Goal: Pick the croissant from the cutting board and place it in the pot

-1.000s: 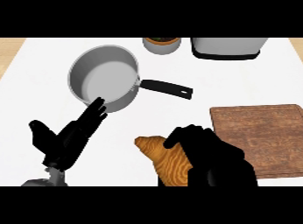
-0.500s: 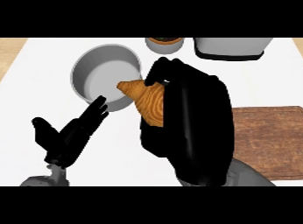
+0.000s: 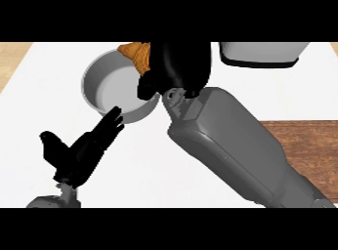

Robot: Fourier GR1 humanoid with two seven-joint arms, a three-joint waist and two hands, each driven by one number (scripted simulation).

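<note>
Over the pot (image 3: pixel 114 88) now, croissant (image 3: pixel 134 53) in right hand (image 3: pixel 176 66)

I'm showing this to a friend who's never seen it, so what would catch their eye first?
Probably the right hand at top centre, curled round the orange croissant over the far rim of the grey pot. Next, the big grey forearm crossing the middle, with the open left hand resting at lower left.

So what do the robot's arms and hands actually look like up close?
Each arm is a smooth, boxy grey forearm ending in a black robot hand with slim fingers and a thumb: right robot hand, left robot hand. No cables or markings show.
</note>
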